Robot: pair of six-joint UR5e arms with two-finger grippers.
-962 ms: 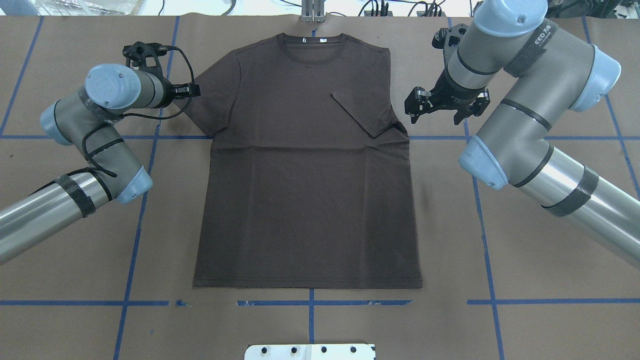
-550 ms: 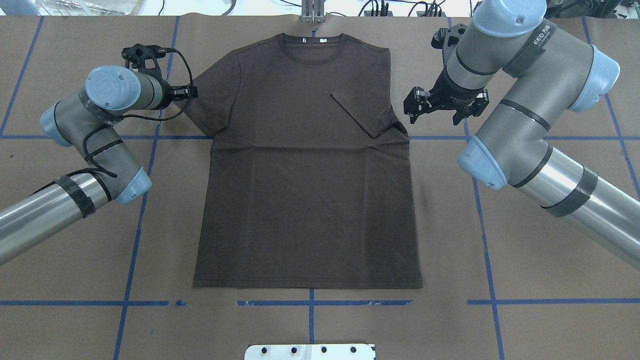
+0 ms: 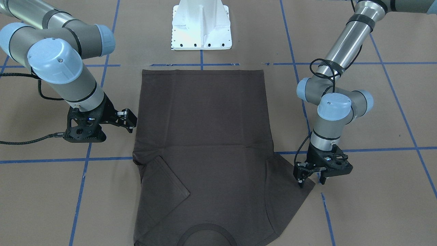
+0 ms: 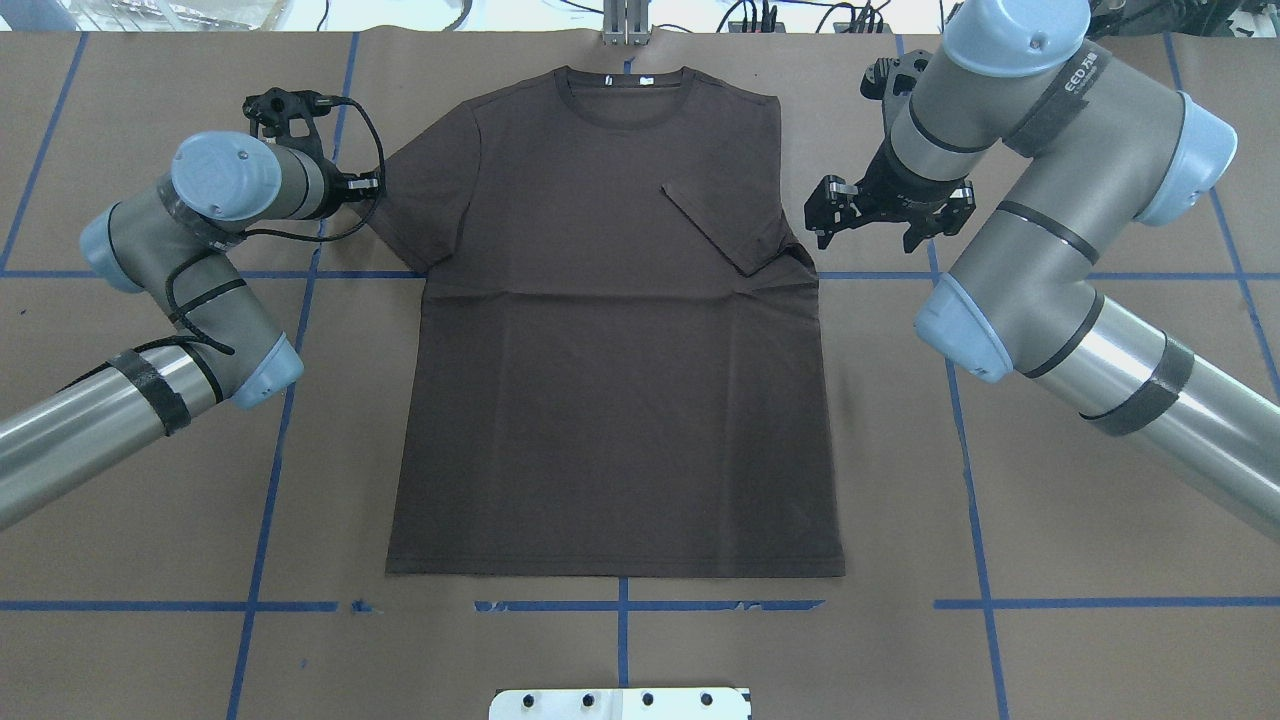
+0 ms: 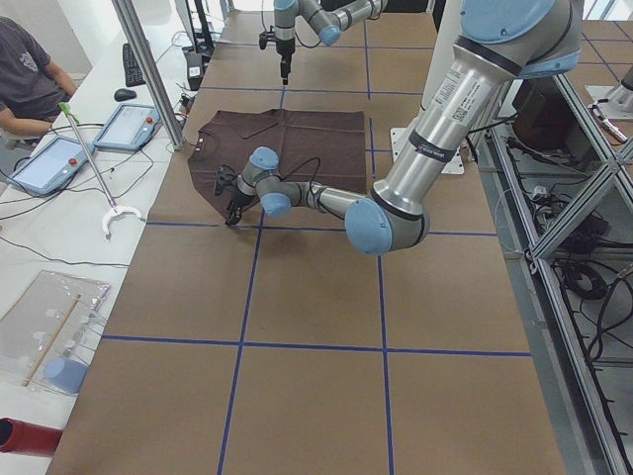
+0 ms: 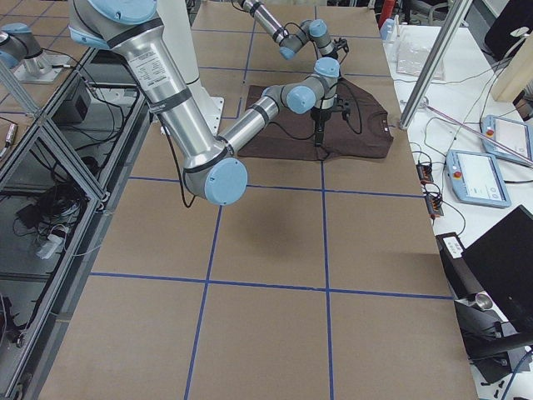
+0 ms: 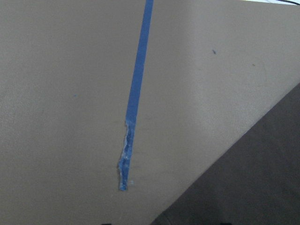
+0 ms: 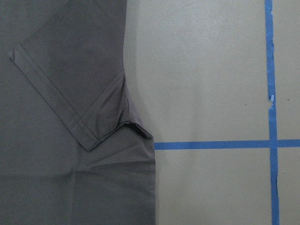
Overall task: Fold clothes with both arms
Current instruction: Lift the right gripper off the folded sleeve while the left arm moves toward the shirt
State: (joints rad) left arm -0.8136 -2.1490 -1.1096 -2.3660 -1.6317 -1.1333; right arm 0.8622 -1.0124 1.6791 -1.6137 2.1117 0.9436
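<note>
1. The shirt (image 4: 610,400) lies flat in the middle of the counter (image 4: 1080,620). Its collar (image 4: 625,95) points to the far edge and its hem to the robot's edge.
2. The right sleeve (image 4: 725,225) is folded in over the chest. The left sleeve (image 4: 420,200) lies spread toward the counter's left edge, not yet folded.
3. The left arm (image 4: 200,290) has its jaws down at the left sleeve's tip. They are parted wide, with one finger over the cloth and the other just off the hem, and they grip nothing.
4. The right arm (image 4: 1040,240) holds its jaws wide open and empty over bare counter, just beside the shirt's right side.
5. Risk: the left jaws sit at the very edge of the sleeve. Closing there could miss the hem, catch only one layer, or pinch the counter's paper.
6. Risk: nothing pins the shirt. A sideways pull on the left sleeve could drag the body, wrinkle it, or undo the right sleeve's fold.
7. Risk: a grip on the tip alone could let the sleeve twist, and the fold would land crooked.
</note>
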